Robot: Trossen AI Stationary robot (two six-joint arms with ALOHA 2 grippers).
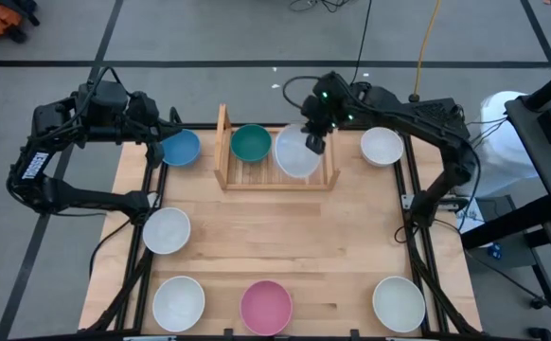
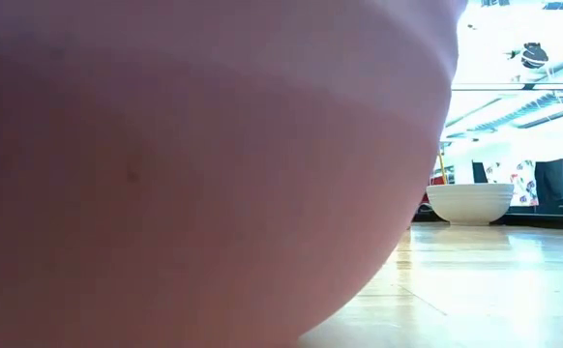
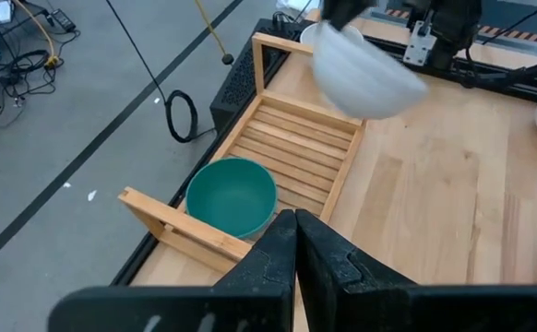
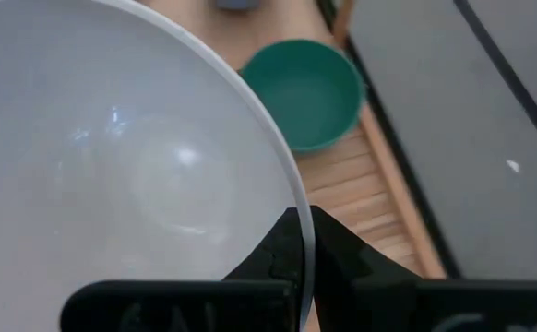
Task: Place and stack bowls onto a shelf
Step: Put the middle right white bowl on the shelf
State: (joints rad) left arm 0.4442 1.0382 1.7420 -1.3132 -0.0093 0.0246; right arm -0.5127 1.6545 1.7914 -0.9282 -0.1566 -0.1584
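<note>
One teal bowl (image 1: 251, 142) in shelf (image 1: 225, 142), right pincer (image 1: 311, 138) clamped on white bowl (image 1: 296, 153) above shelf, left pincer (image 3: 295, 242) together.

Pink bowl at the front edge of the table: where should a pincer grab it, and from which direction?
Take the pink bowl by its rim, coming straight down from above, one finger inside and one outside. It sits upright with its mouth open, walls curved and shallow, so the thin rim is probably the only edge to pinch. White bowls flank it with gaps, so either side looks reachable.
</note>
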